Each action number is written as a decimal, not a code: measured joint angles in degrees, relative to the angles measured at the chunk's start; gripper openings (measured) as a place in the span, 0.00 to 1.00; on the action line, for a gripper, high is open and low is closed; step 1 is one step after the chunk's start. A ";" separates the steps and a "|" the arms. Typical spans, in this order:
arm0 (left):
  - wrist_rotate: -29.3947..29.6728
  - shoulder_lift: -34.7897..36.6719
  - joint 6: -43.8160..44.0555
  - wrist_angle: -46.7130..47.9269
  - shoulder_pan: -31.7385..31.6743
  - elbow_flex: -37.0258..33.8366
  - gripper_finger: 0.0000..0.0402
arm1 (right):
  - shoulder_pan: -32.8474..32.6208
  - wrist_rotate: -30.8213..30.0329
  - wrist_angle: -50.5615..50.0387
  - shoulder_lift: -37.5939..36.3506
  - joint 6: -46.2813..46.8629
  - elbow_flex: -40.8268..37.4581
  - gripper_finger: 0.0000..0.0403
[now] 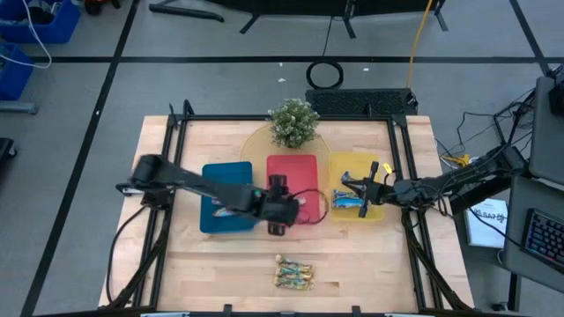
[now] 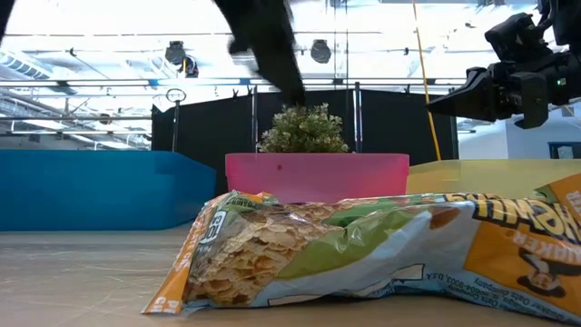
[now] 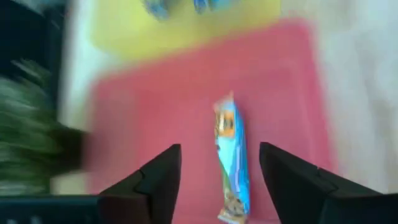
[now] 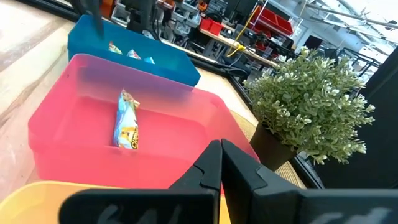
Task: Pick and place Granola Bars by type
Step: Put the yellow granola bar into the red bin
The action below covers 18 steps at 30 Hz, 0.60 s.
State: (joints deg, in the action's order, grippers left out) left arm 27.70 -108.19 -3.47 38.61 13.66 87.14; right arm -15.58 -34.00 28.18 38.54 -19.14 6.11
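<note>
A blue-and-orange granola bar (image 3: 230, 165) lies flat on the floor of the red tray (image 1: 295, 172); it also shows in the right wrist view (image 4: 127, 127). My left gripper (image 3: 219, 147) hangs open above it, one finger on either side, touching nothing; in the high view it is over the tray's near left part (image 1: 278, 214). My right gripper (image 4: 219, 149) is shut and empty above the yellow tray (image 1: 357, 167), which holds shiny blue bars (image 1: 348, 201). Tan bars (image 1: 293, 273) lie on the table near the front edge. The blue tray (image 1: 225, 189) holds a few bars (image 4: 130, 55).
A small potted plant (image 1: 293, 123) stands behind the red tray at the far side. The three trays stand side by side at mid-table. The tan bars fill the foreground of the low view (image 2: 363, 254). Bare wood lies on either side of them (image 1: 194, 264).
</note>
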 joint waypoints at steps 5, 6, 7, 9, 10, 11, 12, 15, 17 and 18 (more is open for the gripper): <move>11.84 15.54 -2.09 0.20 5.12 -6.49 0.55 | 0.01 0.00 -0.43 0.00 0.00 -0.02 0.00; 12.60 19.36 -1.29 0.22 5.55 -8.88 0.54 | 0.01 0.02 -0.67 0.00 0.00 -0.02 0.00; 13.14 23.41 -0.03 0.02 5.99 -11.84 0.52 | 0.01 0.02 -1.09 0.00 0.00 -0.02 0.00; 13.48 31.80 3.22 -1.52 7.21 -19.05 0.47 | 0.01 0.13 -1.51 0.02 0.22 -0.04 0.00; 13.35 35.78 3.92 -3.02 7.85 -23.48 0.44 | 0.00 0.59 -1.50 0.02 0.39 -0.04 0.00; 13.10 39.83 4.13 -4.79 8.56 -28.14 0.41 | 0.01 1.32 -1.48 0.02 0.42 -0.04 0.00; 13.05 43.66 4.12 -6.39 9.48 -32.83 0.38 | 0.01 2.21 -1.46 0.02 0.42 -0.04 0.00; 12.75 54.43 5.23 -12.11 11.31 -45.22 0.25 | 0.01 6.18 -0.72 0.02 -0.01 -0.07 0.00; 11.37 60.82 6.10 -19.44 11.80 -51.85 0.14 | 0.01 8.24 0.98 0.01 -0.71 -0.07 0.00; 8.81 63.46 5.97 -23.44 11.90 -54.85 0.08 | 0.01 8.86 1.90 0.00 -1.05 -0.07 0.00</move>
State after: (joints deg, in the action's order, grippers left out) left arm 36.51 -44.73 2.50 15.17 25.56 32.29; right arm -15.57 -25.14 30.08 38.54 -20.18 6.04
